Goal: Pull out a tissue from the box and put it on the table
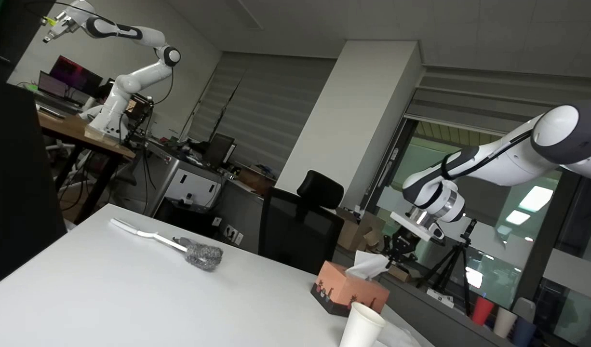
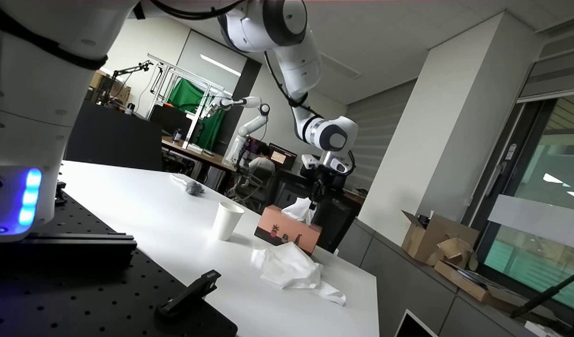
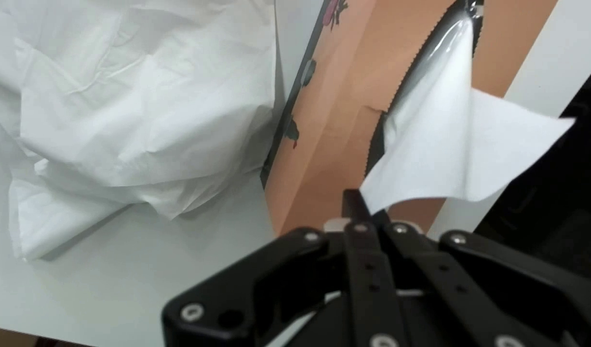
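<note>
An orange tissue box with a dark base stands on the white table and shows in both exterior views [image 1: 351,293] [image 2: 284,229] and in the wrist view [image 3: 334,111]. A white tissue [image 3: 435,140] rises from the slot in its top; it also shows in both exterior views [image 1: 367,265] [image 2: 298,210]. My gripper [image 3: 370,212] is just above the box, its fingers closed together on a corner of that tissue. The tissue's lower end is still in the slot. In both exterior views the gripper [image 1: 390,262] [image 2: 313,204] is at the tissue's upper edge.
A crumpled white tissue [image 2: 289,267] lies on the table [image 2: 174,220] beside the box; it fills the left of the wrist view [image 3: 146,106]. A white paper cup [image 1: 362,325] stands near the box. A grey duster with a white handle [image 1: 204,255] lies farther off.
</note>
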### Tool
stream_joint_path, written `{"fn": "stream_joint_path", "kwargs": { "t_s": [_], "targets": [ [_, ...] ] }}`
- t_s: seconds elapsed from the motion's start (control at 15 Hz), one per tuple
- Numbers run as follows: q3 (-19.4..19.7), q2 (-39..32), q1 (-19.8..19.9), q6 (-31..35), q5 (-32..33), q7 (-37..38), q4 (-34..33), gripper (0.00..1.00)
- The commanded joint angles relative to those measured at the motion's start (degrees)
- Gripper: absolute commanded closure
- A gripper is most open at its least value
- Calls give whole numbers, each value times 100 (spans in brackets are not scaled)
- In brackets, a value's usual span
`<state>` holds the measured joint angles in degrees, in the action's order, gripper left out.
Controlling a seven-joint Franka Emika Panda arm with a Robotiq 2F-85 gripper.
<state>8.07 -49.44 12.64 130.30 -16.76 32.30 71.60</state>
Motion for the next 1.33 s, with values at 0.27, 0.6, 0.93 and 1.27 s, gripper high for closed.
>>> {"fn": "stream_joint_path", "kwargs": {
  "t_s": [0.27, 0.6, 0.93, 1.27],
  "targets": [
    [226, 677, 226, -1796, 336, -442, -664, 100],
    [361, 999, 413, -3003, 681, -1070, -759, 100],
    [561, 557, 506, -4175, 1476, -1507, -1053, 100],
    [747, -316, 395, -4855, 2347, -1471, -1560, 100]
  ]
}}
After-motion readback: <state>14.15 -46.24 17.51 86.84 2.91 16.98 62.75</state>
